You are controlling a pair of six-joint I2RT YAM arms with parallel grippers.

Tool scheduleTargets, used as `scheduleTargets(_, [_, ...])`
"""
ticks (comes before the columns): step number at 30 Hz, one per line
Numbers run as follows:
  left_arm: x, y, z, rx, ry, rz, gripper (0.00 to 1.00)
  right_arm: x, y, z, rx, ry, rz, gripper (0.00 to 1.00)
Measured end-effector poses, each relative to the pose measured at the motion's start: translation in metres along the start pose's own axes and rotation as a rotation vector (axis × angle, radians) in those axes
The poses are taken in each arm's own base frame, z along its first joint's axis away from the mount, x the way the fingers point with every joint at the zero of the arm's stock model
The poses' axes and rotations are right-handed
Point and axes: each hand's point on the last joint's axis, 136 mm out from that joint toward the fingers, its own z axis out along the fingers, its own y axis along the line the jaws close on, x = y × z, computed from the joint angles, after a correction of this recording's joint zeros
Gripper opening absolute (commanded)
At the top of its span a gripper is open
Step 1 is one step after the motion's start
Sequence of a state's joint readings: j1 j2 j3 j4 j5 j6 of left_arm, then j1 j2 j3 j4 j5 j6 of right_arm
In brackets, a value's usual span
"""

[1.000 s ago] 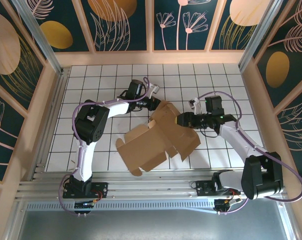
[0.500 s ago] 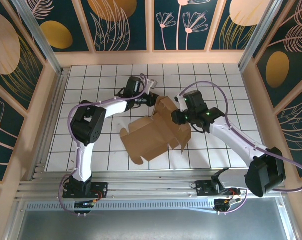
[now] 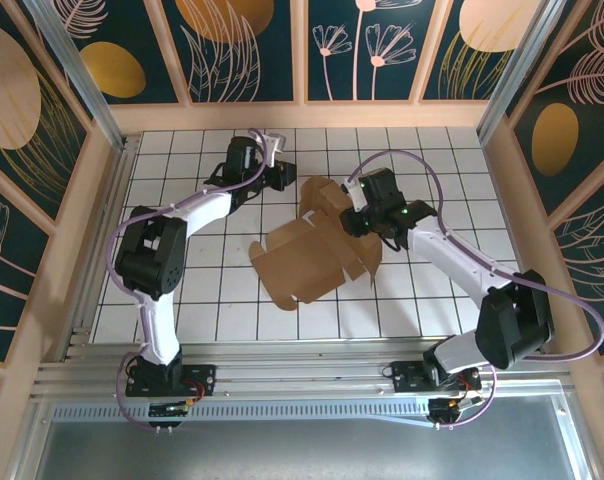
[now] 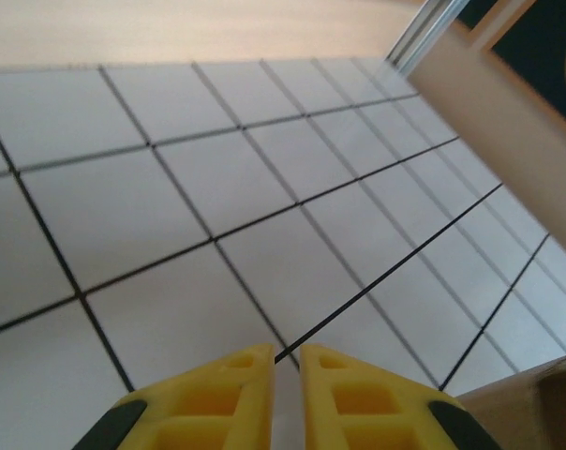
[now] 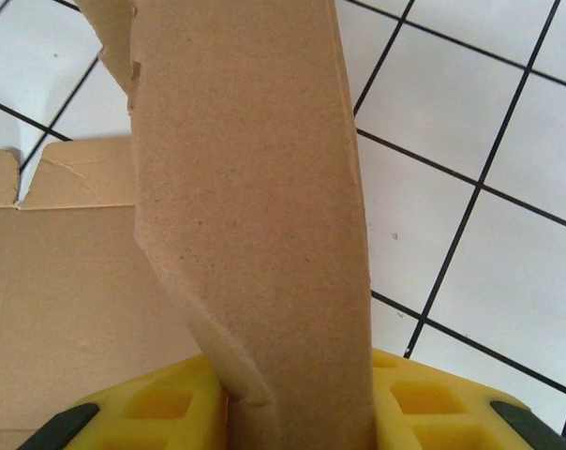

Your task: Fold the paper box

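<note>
1. Since a second ago the box (image 3: 312, 262) has drawn in on itself. Its right flap, spread flat before, now stands up, and the whole piece lies farther from the arms' bases.
2. It sits about mid-table (image 3: 182, 290) on the white grid, a half-formed piece of brown cardboard. The broad panel lies flat toward the near left, with small tabs along its near edge, and the raised parts are on the far right.
3. The right gripper (image 3: 354, 215) has come in from the right and is at the box's far-right side, closed on the raised flap (image 5: 255, 187). In the right wrist view the flap rises as a tall strip from between the yellow fingers (image 5: 433, 408) and is slightly twisted near the grip. A flat panel lies below it to the left.
4. The left gripper (image 3: 281, 177) has pulled back from the box's far edge. It is now toward the far left, near the box but apart from it.
5. Its yellow fingers (image 4: 222, 398) are almost closed — only a thin slit between them, nothing held. In the left wrist view they point at bare tiles, with a cardboard corner at lower right.
</note>
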State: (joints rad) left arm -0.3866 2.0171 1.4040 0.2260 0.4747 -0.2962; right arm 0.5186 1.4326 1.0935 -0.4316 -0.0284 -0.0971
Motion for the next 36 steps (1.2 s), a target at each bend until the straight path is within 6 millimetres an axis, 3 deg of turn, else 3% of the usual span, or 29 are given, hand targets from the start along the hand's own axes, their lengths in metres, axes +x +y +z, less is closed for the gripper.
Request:
scheduleTargets(3, [0.02,0.023,0.016,-0.031,0.058,-0.025,0.15,0.001,-0.005,0.002,-0.007,0.005,0.011,0.34])
scheduleTargets(6, [0.039,0.028,0.027,0.025,0.115,-0.039,0.17,0.0,-0.006,0.002,-0.01,0.002,0.011,0.34])
scheduleTargets(14, [0.069,-0.005,0.02,0.263,0.175,-0.049,0.18,0.002,-0.007,0.007,-0.018,0.013,0.0,0.35])
scheduleTargets(24, [0.08,-0.04,0.024,0.374,0.213,0.153,0.25,-0.003,-0.007,0.011,-0.027,0.012,0.002,0.36])
scheduleTargets(36, [0.075,-0.048,0.034,0.441,0.214,0.388,0.3,-0.003,-0.011,0.011,-0.021,0.012,0.008,0.36])
